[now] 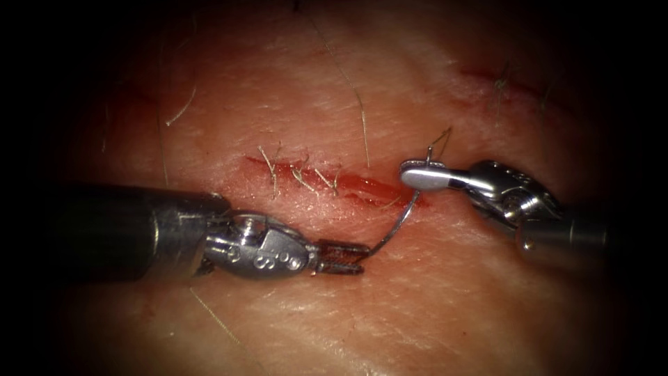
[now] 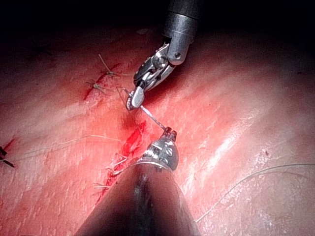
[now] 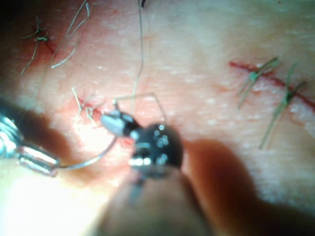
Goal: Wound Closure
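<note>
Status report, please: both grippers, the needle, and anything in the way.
Left gripper slightly open around needle tip end. Right gripper shut on its thread end. Needle spans the cut, clear of tissue. Nothing obstructing.

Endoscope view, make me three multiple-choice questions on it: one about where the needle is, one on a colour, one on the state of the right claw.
1. Where is the needle?
A. At the right end of the cut, between the two claws
B. Lying far to the left of the cut
C. Resting on the left tool's shaft

2. What colour is the fluid in the cut?
A. Green
B. Red
C. Blue

3. What is the right claw doing?
A. Wide open and empty
B. Shut on the tissue
C. Shut on the needle

Answers:
1 A: the needle arcs from the left claw, which is slightly open around one end, to the right claw, and its whole curve shows above the tissue.
2 B: the cut is wet and red.
3 C: it grips the needle near the end where the thread joins it.
</note>
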Controlling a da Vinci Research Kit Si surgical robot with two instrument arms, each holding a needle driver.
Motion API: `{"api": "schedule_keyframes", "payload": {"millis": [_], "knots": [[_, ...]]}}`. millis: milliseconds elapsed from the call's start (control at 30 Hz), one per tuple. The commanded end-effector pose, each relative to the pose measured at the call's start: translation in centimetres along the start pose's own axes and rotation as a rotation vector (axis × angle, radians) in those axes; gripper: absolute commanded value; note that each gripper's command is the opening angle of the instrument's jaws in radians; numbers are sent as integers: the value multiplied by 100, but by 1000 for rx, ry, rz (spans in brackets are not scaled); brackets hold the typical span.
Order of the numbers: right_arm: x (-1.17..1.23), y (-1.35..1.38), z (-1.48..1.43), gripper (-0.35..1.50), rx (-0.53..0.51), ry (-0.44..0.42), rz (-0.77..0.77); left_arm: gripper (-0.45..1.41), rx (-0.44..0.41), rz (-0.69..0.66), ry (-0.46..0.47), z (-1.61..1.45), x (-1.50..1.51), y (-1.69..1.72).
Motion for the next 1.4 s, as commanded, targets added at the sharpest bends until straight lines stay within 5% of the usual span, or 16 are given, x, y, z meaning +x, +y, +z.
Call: {"api": "schedule_keyframes", "payload": {"millis": [33,400,900,1000,1033,1100,1400], "knots": [[-8,3,7,-35,0,1,-21,-6,-5,-24,-10,10,-11,-2],[-2,9,8,-35,-5,35,-282,-22,-56,-136,-143,23,-84,-31],[-9,14,19,-35,-28,28,-303,-45,-83,-143,-125,29,-55,1],[-11,10,22,99,-48,25,-273,-45,-85,-145,-123,26,-52,-1],[-11,10,22,99,-48,25,-273,-45,-85,-145,-123,26,-52,-1],[-11,6,23,140,-104,34,-265,-45,-77,-145,-128,24,-52,-1],[-14,-6,13,148,-209,-6,-186,-45,-44,-152,-152,17,-40,-1]]}}
